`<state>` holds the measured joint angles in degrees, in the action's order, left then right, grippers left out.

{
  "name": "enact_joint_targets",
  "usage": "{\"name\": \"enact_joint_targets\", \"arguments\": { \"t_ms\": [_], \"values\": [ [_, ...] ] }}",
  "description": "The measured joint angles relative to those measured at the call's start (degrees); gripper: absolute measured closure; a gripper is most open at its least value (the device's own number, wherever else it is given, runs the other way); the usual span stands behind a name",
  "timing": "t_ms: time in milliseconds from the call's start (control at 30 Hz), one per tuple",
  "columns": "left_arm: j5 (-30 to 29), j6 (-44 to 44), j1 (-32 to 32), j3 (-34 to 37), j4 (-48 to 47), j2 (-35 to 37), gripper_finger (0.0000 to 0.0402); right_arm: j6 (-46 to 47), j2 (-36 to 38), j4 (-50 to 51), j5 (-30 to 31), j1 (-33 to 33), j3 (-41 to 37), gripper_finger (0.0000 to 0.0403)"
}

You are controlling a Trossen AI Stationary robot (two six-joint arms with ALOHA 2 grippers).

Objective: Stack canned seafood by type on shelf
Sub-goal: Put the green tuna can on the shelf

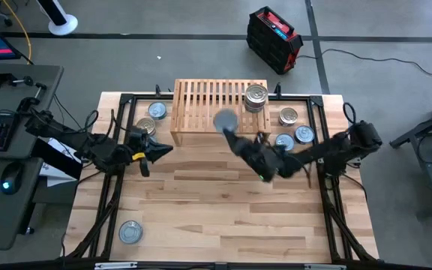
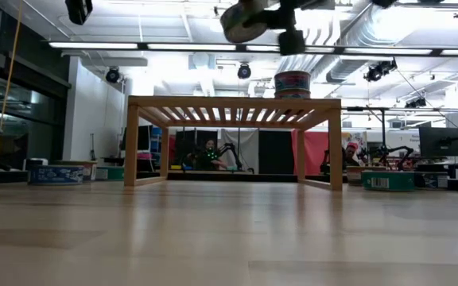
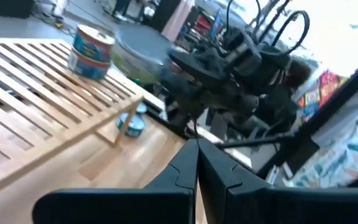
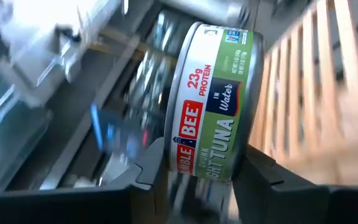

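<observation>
High view shows my right gripper [image 1: 231, 129] carrying a tuna can [image 1: 224, 120] over the front edge of the shelf [image 1: 201, 101], roughly at 12 o'clock from the middle of the desk [image 1: 223, 217]. The right wrist view settles the grip: the jaws are clamped on the can's [image 4: 213, 102] green-labelled wall, the can roughly upright between them with its lid facing away from the slats. My worry from here is the release. If I let go while the can is tilted, I judge it will land on its rim and roll, or catch a gap between slats; it needs to be flat first. There is also a stack of cans [image 1: 256, 98] at about 1 o'clock on the shelf, close to my path, and a careless sweep could knock it off. Sorting by type is a further risk, since from above I cannot read the lid colour of the held can against that stack. The right arm reaches in from 3 o'clock, stretched long and high across the desk, wrist rolled over. The left gripper [image 1: 163, 149] waits at 9 o'clock, just in front of the shelf's left leg, jaws closed on nothing. Loose cans lie at 11 o'clock, 2 o'clock and one [image 1: 130, 232] alone at 7 o'clock.
</observation>
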<state>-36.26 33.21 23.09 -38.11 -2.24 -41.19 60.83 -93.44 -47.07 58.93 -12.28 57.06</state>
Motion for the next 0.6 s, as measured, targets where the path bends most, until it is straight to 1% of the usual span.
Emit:
{"name": "enact_joint_targets", "arguments": {
  "t_ms": [67, 167, 267, 333, 433, 500, 600],
  "values": [
    [-0.1, -0.1, -0.6, 0.0, 0.6, 0.0, 0.0401, -0.3, -0.9, 4.7, -0.9, 3.2, 3.6, 0.0296],
    [-0.1, -2.6, -1.3, 0.0, 0.8, 0.0, 0.0401, 1.9, -1.6, 16.2, -3.1, 6.8, 8.7, 0.0296],
    [0.0, -5.4, -1.6, 0.0, 0.8, 0.0, 0.0401, 2.6, -1.6, 26.7, -4.5, 9.0, 12.8, 0.0296],
    [0.2, -6.5, -1.6, 0.0, 0.8, 0.1, 0.0401, 2.1, -1.6, 30.2, -4.4, 10.0, 14.6, 0.0296],
    [4.1, -8.8, -1.5, 0.0, 0.4, 1.4, 0.0401, -0.9, -1.6, 31.8, -5.2, 11.2, 16.0, 0.0296],
    [7.6, -10.8, -1.6, 0.0, -1.0, 2.9, 0.0401, -4.4, -1.1, 32.7, -7.2, 11.8, 16.5, 0.0296],
    [10.9, -12.4, -2.2, 0.0, -3.5, 5.8, 0.0401, -5.4, 1.1, 38.3, -8.2, 12.4, 17.3, 0.0296]
  ]
}}
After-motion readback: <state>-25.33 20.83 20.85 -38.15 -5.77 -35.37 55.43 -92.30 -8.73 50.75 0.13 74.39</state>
